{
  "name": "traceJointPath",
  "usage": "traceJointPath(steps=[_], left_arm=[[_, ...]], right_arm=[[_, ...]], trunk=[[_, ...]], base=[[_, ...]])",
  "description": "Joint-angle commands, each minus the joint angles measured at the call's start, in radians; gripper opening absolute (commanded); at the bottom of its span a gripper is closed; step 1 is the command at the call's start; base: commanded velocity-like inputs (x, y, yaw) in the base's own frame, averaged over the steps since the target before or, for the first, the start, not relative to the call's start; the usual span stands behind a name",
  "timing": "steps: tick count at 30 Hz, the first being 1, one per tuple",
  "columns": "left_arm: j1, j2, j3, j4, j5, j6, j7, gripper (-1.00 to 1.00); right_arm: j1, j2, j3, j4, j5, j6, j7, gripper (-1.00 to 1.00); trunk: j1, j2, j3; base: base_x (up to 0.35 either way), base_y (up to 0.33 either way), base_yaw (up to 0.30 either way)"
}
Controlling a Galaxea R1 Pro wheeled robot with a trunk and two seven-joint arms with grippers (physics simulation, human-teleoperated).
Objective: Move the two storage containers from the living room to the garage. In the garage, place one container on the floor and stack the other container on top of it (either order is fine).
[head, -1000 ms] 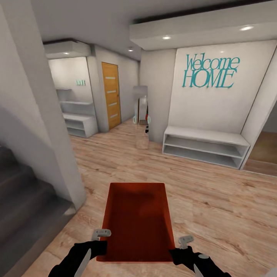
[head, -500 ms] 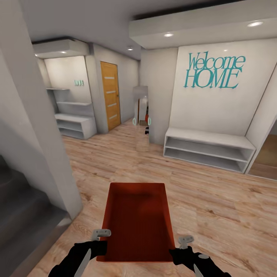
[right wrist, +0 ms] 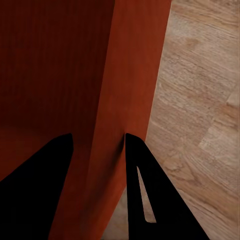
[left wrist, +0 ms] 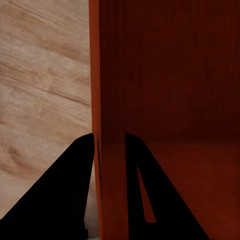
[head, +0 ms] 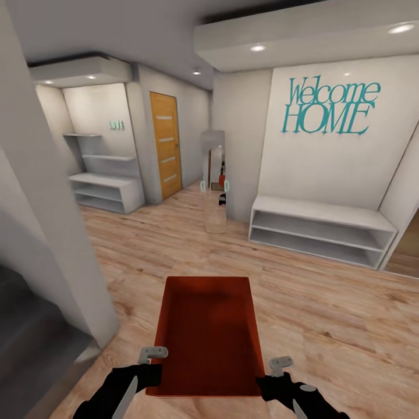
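Note:
One orange-red open-top storage container (head: 206, 334) hangs level in front of me above a light wood plank floor (head: 326, 314). My left gripper (head: 152, 364) is shut on its left wall near the close corner. In the left wrist view the two black fingers (left wrist: 75, 190) of the left gripper (left wrist: 109, 137) pinch the thin wall of the container (left wrist: 170, 75). My right gripper (head: 274, 372) is shut on the right wall. The right wrist view has that right gripper (right wrist: 97, 136) straddling the container (right wrist: 55, 60) wall.
A white pillar (head: 52, 233) and dark stairs (head: 29, 343) stand close on the left. Ahead are a white bench shelf (head: 320, 227) under a "Welcome HOME" sign (head: 329, 107), a tall mirror (head: 213, 177), an orange wooden door (head: 164, 142) and white shelves (head: 107, 192).
The camera has moved forward mostly straight, so the sign and bench have drifted right and the pillar has slid toward the left edge. The container and both grippers keep their places in the view.

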Motion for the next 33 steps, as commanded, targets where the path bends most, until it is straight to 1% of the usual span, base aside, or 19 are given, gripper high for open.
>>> traceJointPath(steps=[1,33], left_arm=[[-0.001,0.000,0.075,-0.002,0.009,0.006,0.046,-1.00],[-0.001,-0.002,0.074,-0.002,0.009,0.006,0.046,-1.00]], right_arm=[[0.000,0.000,0.014,-0.005,-0.026,0.007,0.014,-1.00],[0.000,0.001,0.014,-0.005,-0.026,0.007,0.014,-1.00]], trunk=[[0.001,-0.002,-0.002],[0.001,-0.002,-0.002]], base=[[0.325,0.000,0.000],[0.325,0.000,0.000]])
